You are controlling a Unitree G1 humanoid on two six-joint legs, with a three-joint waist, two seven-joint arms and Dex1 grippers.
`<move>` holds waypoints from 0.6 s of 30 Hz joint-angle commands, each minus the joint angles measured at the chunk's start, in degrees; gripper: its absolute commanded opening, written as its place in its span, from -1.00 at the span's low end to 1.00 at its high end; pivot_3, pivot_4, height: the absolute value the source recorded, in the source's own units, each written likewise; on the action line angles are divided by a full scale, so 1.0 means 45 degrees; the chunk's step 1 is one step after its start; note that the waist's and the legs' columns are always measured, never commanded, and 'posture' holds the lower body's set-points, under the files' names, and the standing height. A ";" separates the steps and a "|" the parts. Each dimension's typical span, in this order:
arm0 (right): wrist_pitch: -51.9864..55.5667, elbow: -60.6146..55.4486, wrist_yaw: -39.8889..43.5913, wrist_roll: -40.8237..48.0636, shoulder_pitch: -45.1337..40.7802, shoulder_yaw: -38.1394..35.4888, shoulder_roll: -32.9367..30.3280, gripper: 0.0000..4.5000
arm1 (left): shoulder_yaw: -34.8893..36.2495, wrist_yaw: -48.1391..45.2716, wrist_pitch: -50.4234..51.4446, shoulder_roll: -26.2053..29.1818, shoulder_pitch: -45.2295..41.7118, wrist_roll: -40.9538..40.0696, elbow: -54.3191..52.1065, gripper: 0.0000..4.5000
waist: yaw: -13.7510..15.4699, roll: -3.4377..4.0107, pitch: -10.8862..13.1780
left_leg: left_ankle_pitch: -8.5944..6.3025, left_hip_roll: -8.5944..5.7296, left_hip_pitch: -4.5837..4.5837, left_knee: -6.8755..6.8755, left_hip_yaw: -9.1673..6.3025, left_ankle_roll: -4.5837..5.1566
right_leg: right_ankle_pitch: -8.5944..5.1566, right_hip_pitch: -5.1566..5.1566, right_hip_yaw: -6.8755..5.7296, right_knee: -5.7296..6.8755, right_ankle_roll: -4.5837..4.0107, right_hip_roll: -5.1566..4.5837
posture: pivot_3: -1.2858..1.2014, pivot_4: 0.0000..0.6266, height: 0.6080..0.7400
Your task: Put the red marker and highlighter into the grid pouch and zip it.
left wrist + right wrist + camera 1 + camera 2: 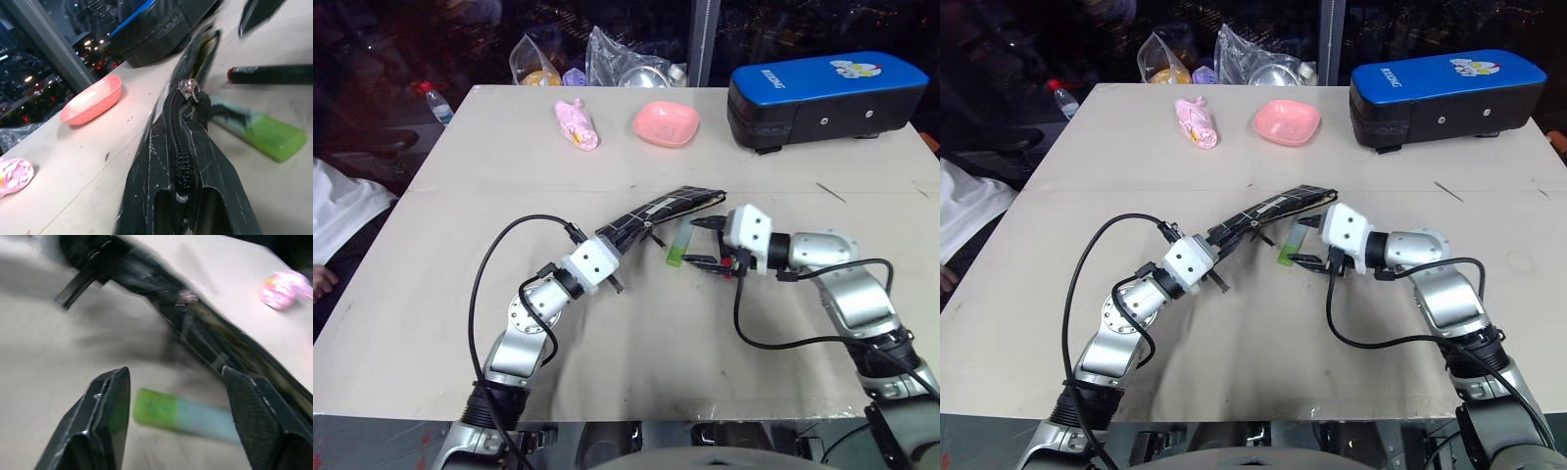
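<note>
My left gripper (615, 253) is shut on the near end of the grid pouch (661, 211), holding it on edge and slanting up off the table. Its zipper pull (190, 88) sits partway along, and the mouth beyond gapes open. The pale green highlighter (678, 245) lies on the table just beside the pouch. My right gripper (695, 243) stands open around it; in the right wrist view the highlighter (161, 409) lies between the spread fingers (105, 416), apart from both. The red marker (274, 73) lies flat on the table past the highlighter, under the right gripper.
A big blue-topped black case (822, 98) stands at the back right. A pink bowl (666, 122) and a pink wrapped item (576, 124) sit at the back middle, with plastic bags (607, 54) behind them. A person's white sleeve (337, 211) is by the table's left edge.
</note>
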 commanded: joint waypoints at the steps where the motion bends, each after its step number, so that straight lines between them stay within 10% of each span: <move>1: 0.2742 -0.1137 -0.1937 0.1632 -0.0216 -0.1430 0.0915 0.16 | 0.0362 0.0187 0.0146 -0.0077 -0.0105 -0.0369 -0.0721 -1.00 | -0.0005 -0.0001 -0.0001 | 0.0000 -0.0001 0.0001 -0.0002 -0.0003 0.0000 | 0.0000 0.0000 -0.0001 0.0000 0.0000 0.0002 | 0.03 -0.52 1.00; 7: 0.4626 -0.0624 -0.4524 0.1848 -0.0739 -0.1839 0.2319 -0.97 | 0.0301 0.0094 0.0190 -0.0148 -0.0107 -0.0291 -0.0722 -1.00 | 0.0038 0.0000 0.0000 | 0.0001 -0.0002 -0.0015 -0.0003 0.0002 -0.0002 | 0.0000 -0.0002 -0.0003 -0.0016 0.0000 -0.0002 | 0.03 -0.52 1.00; 18: 0.3873 0.1513 -0.6062 0.1040 -0.1660 -0.1036 0.3328 -0.99 | 0.0131 0.0012 0.0070 -0.0187 -0.0171 -0.0071 -0.0685 -1.00 | -0.0001 0.0000 0.0000 | 0.0002 -0.0004 -0.0016 -0.0006 0.0004 -0.0002 | 0.0000 -0.0007 -0.0003 -0.0013 0.0001 0.0001 | 0.03 -0.52 1.00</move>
